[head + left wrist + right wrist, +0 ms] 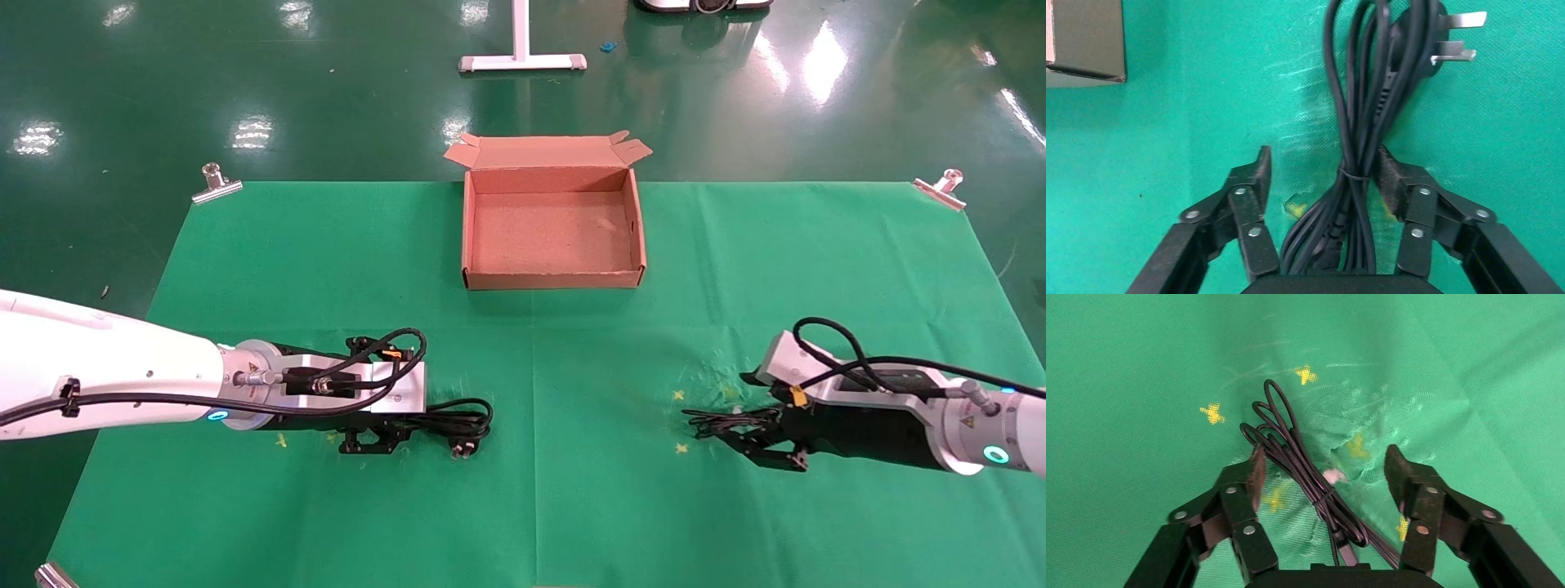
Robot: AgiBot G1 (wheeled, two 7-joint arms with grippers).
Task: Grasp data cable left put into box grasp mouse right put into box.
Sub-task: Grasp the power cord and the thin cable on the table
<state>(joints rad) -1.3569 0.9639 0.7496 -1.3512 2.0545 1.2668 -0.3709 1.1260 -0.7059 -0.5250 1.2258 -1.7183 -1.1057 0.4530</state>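
At the lower left of the head view, the left pincer (377, 441) sits low over the green counter (572, 490), its fingers (1251, 184) spread apart on either side of the cable (1358, 122). The cable lies on the cloth as a bundle of thick black loops bound by a thin tie, and one finger pad touches its side while the other stands clear. Its pronged plug (1450, 40) points away from the pincer, toward the upper right of the left wrist view.

The box (553, 220) stands open at the upper middle of the head view, on the far part of the counter, with its flap lid folded back and nothing visible inside.

At the lower right, the right pincer (756, 445) is also low over the cloth, fingers (1413, 484) apart. Between them lies a thin black wire (1303, 459) in tied loops, among small yellow marks (1212, 413) on the cloth. The mouse body itself cannot be made out in any view.
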